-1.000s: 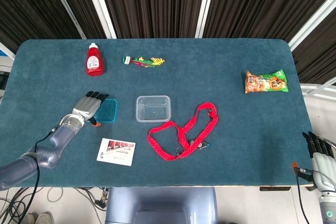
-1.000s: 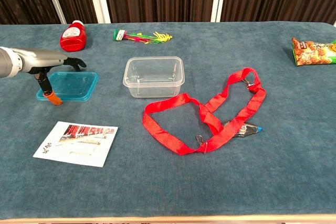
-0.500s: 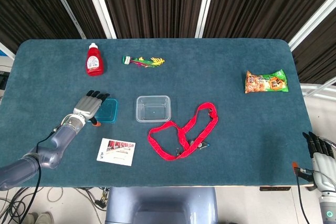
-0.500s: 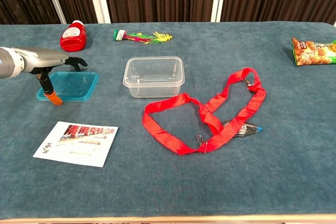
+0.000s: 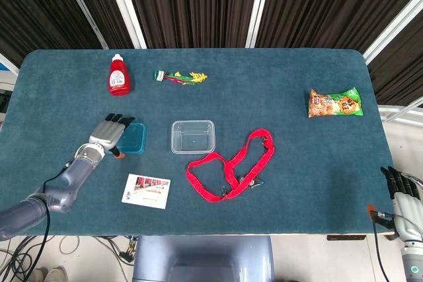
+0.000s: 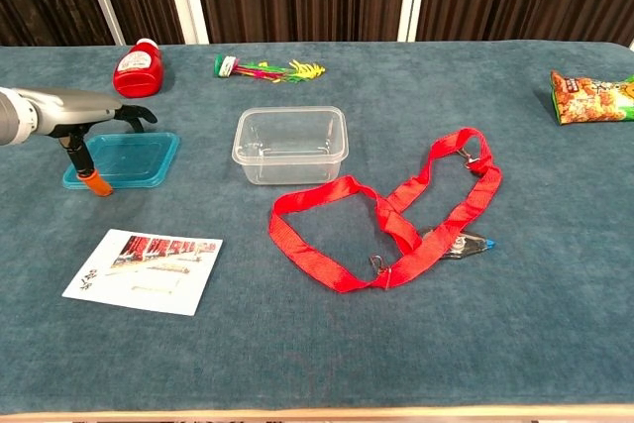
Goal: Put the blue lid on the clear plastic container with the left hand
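Observation:
The blue lid lies flat on the teal table, left of the clear plastic container, which stands open with nothing in it. My left hand reaches over the lid's left end. Its fingers curl over the far edge and its orange-tipped thumb points down at the near left corner, so it grips the lid. A gap of bare cloth separates lid and container. My right hand hangs off the table's near right corner, fingers straight, holding nothing.
A red ketchup bottle and a colourful bundle lie at the back. A red lanyard sprawls right of the container. A printed card lies near the front, a snack bag far right.
My left hand has shifted a little to the left, and the blue lid has slid left with it, away from the container. The right hand has not moved.

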Robot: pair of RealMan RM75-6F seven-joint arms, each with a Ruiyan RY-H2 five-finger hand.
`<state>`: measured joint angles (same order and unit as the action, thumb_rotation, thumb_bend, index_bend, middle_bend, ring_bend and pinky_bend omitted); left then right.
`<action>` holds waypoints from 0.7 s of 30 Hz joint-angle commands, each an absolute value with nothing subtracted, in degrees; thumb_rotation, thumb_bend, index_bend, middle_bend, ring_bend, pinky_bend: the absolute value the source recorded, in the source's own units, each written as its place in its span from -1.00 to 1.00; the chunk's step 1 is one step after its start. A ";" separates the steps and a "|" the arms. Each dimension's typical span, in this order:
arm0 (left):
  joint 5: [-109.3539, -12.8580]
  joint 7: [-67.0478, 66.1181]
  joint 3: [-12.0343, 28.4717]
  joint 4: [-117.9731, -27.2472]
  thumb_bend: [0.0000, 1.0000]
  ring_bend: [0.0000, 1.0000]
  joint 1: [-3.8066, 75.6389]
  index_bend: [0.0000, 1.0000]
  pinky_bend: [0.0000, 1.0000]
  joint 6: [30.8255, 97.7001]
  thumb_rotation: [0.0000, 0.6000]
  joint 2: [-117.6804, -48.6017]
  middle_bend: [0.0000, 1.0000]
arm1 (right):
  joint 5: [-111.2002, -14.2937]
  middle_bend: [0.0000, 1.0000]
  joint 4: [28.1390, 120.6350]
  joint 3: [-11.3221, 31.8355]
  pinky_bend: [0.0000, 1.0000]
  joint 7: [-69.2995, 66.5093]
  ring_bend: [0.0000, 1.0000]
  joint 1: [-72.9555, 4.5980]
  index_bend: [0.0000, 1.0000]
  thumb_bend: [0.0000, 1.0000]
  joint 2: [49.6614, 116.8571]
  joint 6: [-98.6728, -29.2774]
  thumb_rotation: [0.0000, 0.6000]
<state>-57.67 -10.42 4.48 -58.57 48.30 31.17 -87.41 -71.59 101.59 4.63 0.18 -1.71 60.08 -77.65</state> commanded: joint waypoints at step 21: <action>-55.85 -9.12 5.44 -63.63 -0.54 -0.94 47.90 -0.98 -1.00 31.35 1.00 -83.36 -0.08 | -71.28 -0.92 101.83 4.69 -1.00 -0.19 -0.95 -1.76 -0.89 -0.21 59.94 -77.41 1.00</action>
